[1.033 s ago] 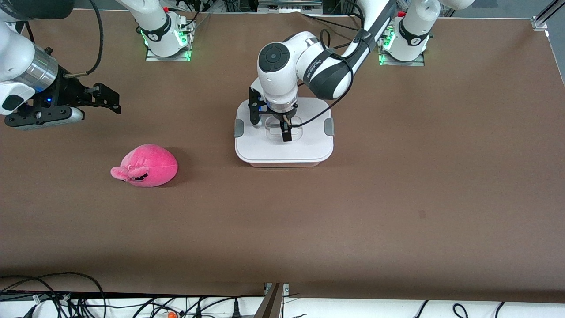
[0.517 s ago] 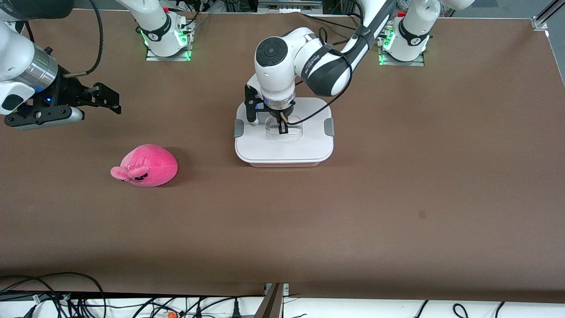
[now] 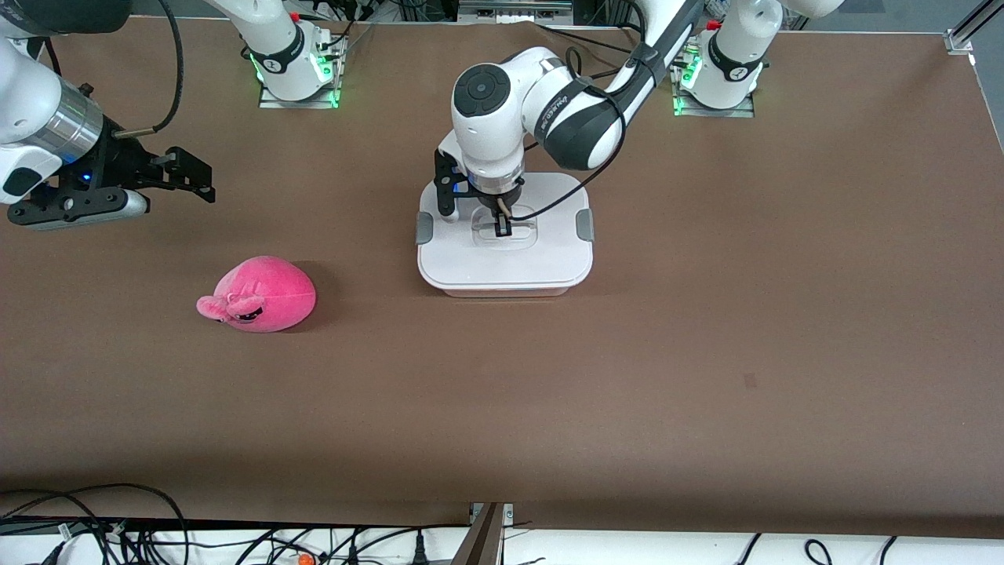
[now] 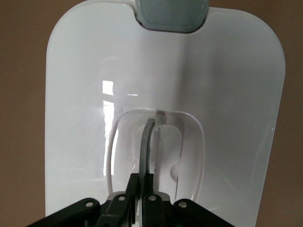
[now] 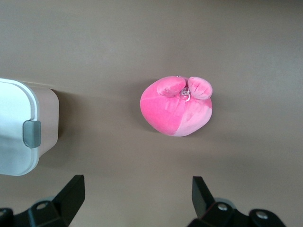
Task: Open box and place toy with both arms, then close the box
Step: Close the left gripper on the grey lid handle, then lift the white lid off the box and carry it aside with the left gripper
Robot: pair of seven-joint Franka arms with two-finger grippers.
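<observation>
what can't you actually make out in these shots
- Inside of the box: front view and left wrist view, the white lid covers it.
- Lid's edge nearest the arm bases: front view, the left arm blocks it.
- Left gripper fingertips: left wrist view, pressed together on the handle, contact hidden.
- Toy underside: front view, it lies on the table.
- Right gripper body: right wrist view, cut off by the edge.

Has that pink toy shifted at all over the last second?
No. The toy lies at the same spot on the table, just as far from the box as before.
</observation>
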